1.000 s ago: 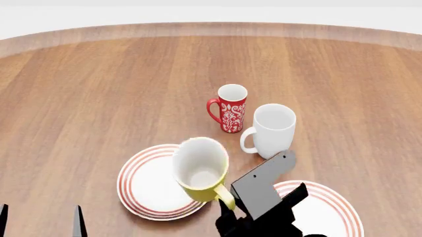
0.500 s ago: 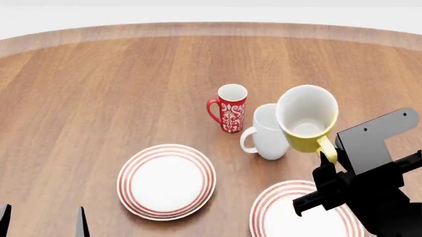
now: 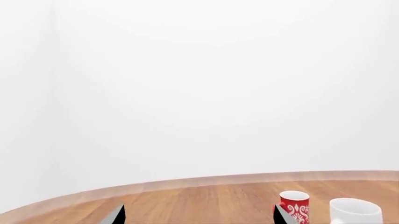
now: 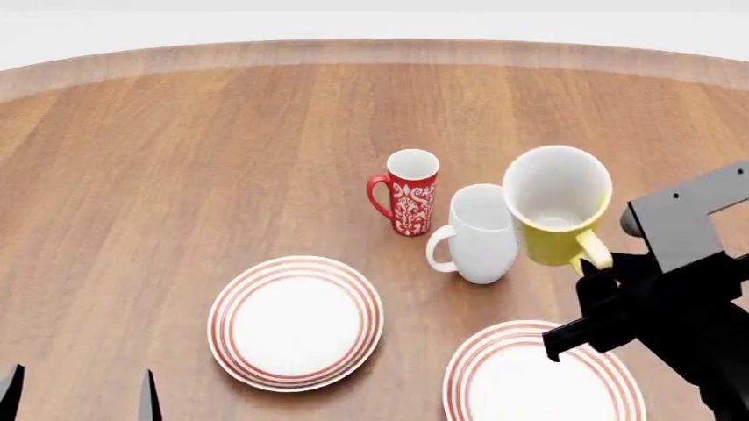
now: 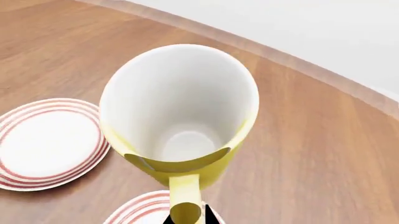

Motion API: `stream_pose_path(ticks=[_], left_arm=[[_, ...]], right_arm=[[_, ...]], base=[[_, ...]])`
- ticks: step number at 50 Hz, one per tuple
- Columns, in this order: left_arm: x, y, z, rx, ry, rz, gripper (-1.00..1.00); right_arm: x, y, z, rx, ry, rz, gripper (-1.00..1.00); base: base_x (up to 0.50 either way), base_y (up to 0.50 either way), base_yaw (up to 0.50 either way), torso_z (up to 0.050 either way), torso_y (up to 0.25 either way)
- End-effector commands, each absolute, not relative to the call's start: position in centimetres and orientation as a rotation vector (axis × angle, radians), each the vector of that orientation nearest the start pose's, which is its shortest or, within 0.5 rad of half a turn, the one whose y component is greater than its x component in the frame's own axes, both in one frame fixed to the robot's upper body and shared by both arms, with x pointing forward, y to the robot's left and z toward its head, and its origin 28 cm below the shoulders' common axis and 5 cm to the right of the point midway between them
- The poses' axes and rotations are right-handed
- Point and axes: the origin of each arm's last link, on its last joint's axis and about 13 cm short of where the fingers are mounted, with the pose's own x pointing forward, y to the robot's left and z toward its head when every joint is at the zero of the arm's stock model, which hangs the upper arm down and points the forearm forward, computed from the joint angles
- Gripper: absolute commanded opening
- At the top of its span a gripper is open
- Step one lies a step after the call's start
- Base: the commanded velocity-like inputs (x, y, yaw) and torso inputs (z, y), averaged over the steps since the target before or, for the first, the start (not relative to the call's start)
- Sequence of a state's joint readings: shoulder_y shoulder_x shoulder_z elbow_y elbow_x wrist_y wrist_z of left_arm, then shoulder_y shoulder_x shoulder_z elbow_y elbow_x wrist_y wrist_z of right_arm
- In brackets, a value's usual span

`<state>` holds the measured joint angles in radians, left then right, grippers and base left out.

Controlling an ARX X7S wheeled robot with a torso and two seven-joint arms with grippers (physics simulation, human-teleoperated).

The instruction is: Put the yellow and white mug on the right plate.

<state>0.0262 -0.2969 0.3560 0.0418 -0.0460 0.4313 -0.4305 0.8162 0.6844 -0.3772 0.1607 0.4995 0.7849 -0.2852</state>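
The yellow and white mug [image 4: 557, 209] hangs in the air, held by its yellow loop handle [image 4: 591, 253] in my right gripper [image 4: 599, 270], which is shut on it. The mug is above and behind the right plate [image 4: 515, 381], next to the all-white mug. In the right wrist view the mug [image 5: 181, 107] fills the middle, white inside, handle [image 5: 185, 200] toward the camera, with the right plate's rim [image 5: 134, 210] beneath it. My left gripper [image 4: 76, 393] is open and empty at the near left; its fingertips [image 3: 115, 215] show in the left wrist view.
A plain white mug [image 4: 478, 235] stands just left of the held mug. A slim red patterned mug [image 4: 408, 193] stands behind it. The left plate [image 4: 295, 320] lies at the near middle. The red mug [image 3: 294, 206] and white mug [image 3: 354, 211] also show in the left wrist view.
My right gripper has carried the yellow mug from over the left plate up and to the right, then slightly further right. The left arm has not moved.
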Motion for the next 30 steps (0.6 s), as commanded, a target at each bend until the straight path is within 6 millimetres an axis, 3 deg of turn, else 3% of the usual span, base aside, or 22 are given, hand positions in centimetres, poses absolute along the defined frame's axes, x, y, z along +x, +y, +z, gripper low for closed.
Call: stream_pose_path(ticks=[1, 13, 30], left_arm=[[19.6, 20.2, 3.6, 0.071, -0.405, 0.021, 1.00], [19.7, 20.1, 3.5, 0.074, -0.404, 0.019, 1.00], [19.7, 20.2, 3.6, 0.074, -0.403, 0.020, 1.00]], right_arm=[[33.1, -24.6, 17.5, -0.239, 0.386, 0.293, -1.00], [33.2, -25.6, 16.6, -0.260, 0.431, 0.229, -1.00], [33.6, -24.6, 15.3, -0.283, 0.499, 0.329, -1.00]], base=[[0.00, 0.00, 0.00, 0.000, 0.000], [0.00, 0.00, 0.00, 0.000, 0.000], [0.00, 0.00, 0.00, 0.000, 0.001]])
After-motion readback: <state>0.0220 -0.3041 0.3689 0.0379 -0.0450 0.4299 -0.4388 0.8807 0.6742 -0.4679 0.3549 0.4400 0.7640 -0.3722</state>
